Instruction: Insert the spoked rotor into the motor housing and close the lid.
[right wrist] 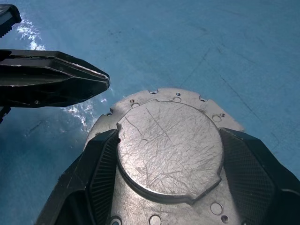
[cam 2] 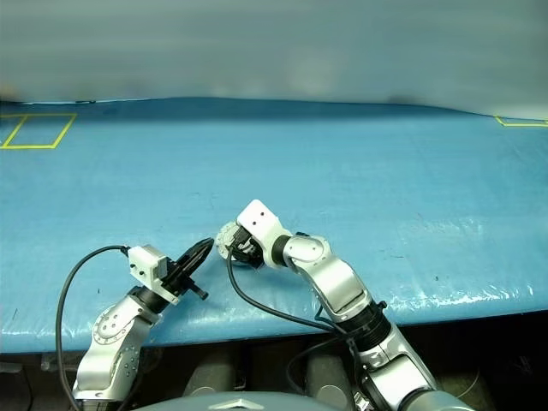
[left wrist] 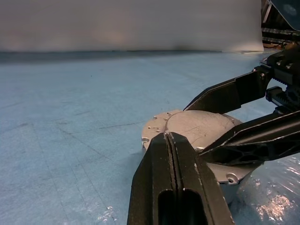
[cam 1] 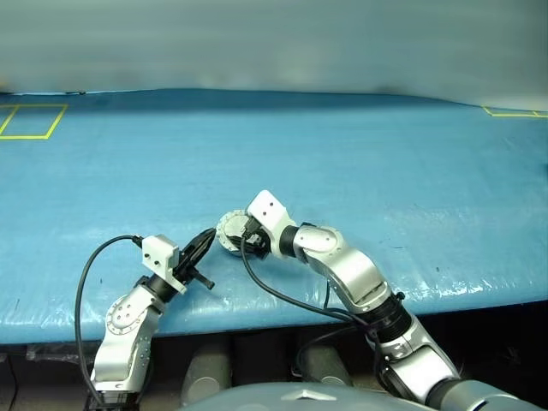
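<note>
Right gripper straddles the motor housing, its 2 black fingers set on either side of the raised round lid, so we call it clamped on the lid. We see the lid face up on top, plain scratched grey, apparently down flat on the housing already. Left gripper has its 2 fingers pressed together with nothing between them, and it hangs just beside the housing's edge; whether it touches we cannot tell. From the head views, the housing sits on the blue table near the front edge, between the 2 arms. We see no copper windings or spoked rotor, so we judge the rotor is inside and the lid is at or near seated, though we cannot confirm that. Risks from here: if the right fingers let go unevenly, 1 pad could drag the case sideways or tip it, and the lid could pop back up if it is not fully seated. If the left tip pushes while the right holds loosely, the case could slide toward the table edge. The glossy table cover likely gives little grip against sliding.
</note>
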Robot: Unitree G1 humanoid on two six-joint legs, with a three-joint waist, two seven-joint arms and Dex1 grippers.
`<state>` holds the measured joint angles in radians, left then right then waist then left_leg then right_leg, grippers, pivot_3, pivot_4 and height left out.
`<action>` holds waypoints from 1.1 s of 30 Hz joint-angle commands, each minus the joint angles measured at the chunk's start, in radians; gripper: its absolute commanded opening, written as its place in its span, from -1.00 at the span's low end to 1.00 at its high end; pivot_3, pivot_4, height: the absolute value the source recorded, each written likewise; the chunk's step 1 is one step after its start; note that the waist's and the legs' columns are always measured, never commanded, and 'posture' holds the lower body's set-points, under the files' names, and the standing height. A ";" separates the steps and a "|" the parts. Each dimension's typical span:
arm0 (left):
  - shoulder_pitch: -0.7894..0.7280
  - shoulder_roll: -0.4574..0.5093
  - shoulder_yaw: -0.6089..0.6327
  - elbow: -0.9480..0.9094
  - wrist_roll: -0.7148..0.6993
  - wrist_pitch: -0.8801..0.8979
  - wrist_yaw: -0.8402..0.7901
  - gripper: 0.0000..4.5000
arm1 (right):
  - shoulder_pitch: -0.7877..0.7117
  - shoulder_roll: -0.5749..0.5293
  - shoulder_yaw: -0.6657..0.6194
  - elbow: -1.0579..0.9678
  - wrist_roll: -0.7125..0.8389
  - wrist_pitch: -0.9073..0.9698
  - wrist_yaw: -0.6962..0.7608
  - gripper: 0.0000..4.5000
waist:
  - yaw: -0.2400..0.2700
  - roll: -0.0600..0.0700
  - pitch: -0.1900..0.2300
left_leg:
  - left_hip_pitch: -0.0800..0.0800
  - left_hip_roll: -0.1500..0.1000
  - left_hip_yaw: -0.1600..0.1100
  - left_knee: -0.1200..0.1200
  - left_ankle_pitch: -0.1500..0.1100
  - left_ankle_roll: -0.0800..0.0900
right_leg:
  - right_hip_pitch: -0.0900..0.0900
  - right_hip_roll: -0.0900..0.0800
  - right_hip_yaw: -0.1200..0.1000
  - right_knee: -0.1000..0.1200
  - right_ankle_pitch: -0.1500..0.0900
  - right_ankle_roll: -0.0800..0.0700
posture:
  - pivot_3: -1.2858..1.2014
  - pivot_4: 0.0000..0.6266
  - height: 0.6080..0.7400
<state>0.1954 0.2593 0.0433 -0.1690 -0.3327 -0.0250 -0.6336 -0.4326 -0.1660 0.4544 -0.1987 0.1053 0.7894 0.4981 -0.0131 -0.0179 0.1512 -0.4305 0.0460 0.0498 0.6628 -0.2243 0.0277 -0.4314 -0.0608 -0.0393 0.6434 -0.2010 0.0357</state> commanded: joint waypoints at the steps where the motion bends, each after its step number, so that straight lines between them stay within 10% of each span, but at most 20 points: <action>1: -0.008 0.004 -0.006 -0.011 -0.008 -0.005 -0.004 -1.00 | -0.026 0.000 -0.025 -0.003 0.016 -0.032 0.023 0.34 | 0.000 0.000 0.000 | 0.000 0.000 0.000 0.000 0.000 0.000 | 0.000 0.000 0.000 0.000 0.000 0.000 | 0.03 -0.52 1.00; 33: -0.006 0.008 -0.018 -0.007 -0.009 0.000 -0.002 -1.00 | -0.115 -0.049 -0.020 0.210 -0.010 -0.265 0.227 0.34 | -0.001 0.000 0.000 | 0.001 0.000 0.000 0.000 0.000 0.000 | 0.000 0.000 0.000 0.000 0.000 0.000 | 0.03 -0.52 1.00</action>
<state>0.1904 0.2639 0.0282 -0.1655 -0.3338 -0.0235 -0.6339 -0.5129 -0.2186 0.4525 0.0141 0.0950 0.5514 0.7138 -0.0143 -0.0175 0.1515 -0.4298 0.0458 0.0501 0.6624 -0.2243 0.0277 -0.4312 -0.0607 -0.0394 0.6434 -0.2012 0.0354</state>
